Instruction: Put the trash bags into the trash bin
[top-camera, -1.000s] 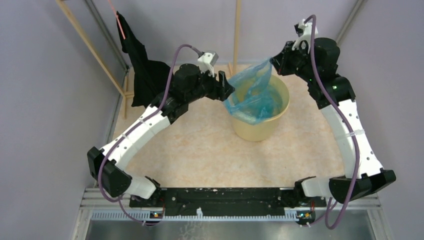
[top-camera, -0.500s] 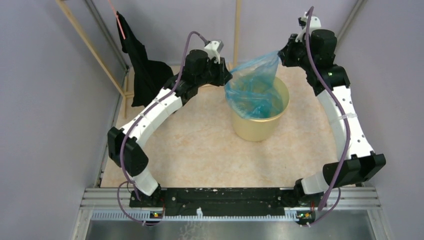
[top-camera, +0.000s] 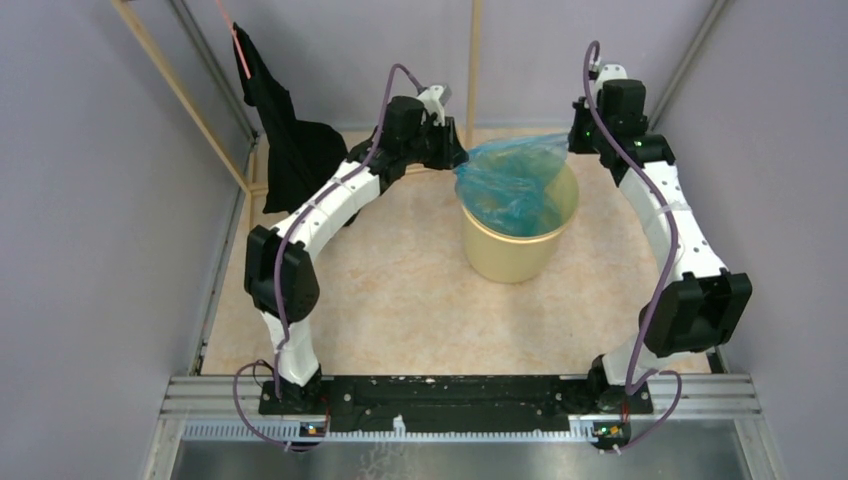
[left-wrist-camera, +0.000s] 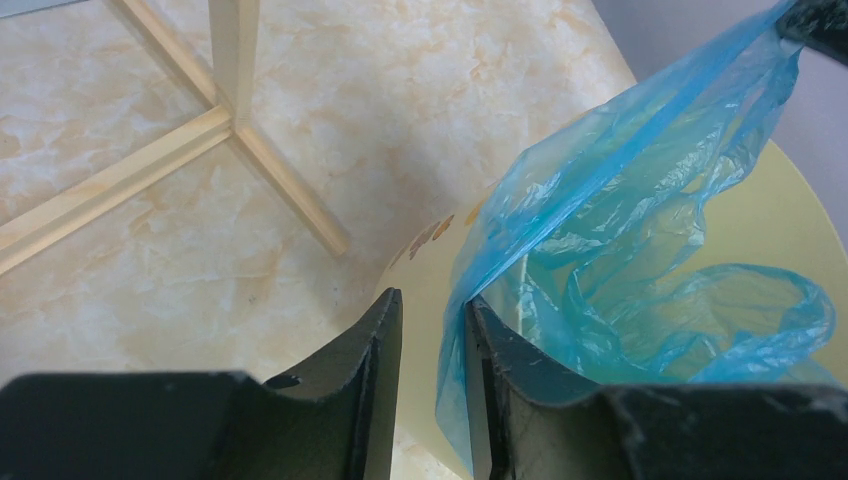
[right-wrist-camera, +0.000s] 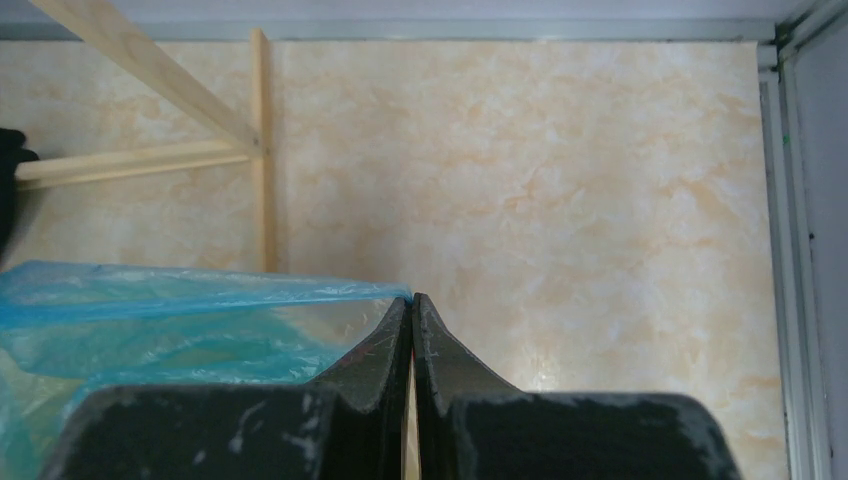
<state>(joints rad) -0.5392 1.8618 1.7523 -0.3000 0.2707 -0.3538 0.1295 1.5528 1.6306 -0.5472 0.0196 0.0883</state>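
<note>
The light-blue trash bag (top-camera: 510, 180) is stretched between my two grippers over the far rim of the yellow trash bin (top-camera: 515, 255), and its lower part hangs inside. My left gripper (top-camera: 458, 157) is at the bag's left corner. In the left wrist view its jaws (left-wrist-camera: 432, 300) stand a little apart. The bag's edge (left-wrist-camera: 620, 230) lies against the inner face of the right finger, and the bin wall (left-wrist-camera: 430, 270) shows through the gap. My right gripper (top-camera: 572, 140) is shut on the bag's right corner. Its closed tips (right-wrist-camera: 411, 300) pinch the film (right-wrist-camera: 150, 320).
A black cloth (top-camera: 290, 150) hangs on a wooden frame (top-camera: 473, 60) at the back left. The frame's lower bars lie on the table behind the bin (left-wrist-camera: 270, 170) (right-wrist-camera: 262, 150). Grey walls close in on both sides. A metal rail (top-camera: 450, 395) runs along the near edge.
Both grippers have moved towards the back and come lower. The bag, held up in a peak before, now lies flatter and stretched across the bin's far rim.
</note>
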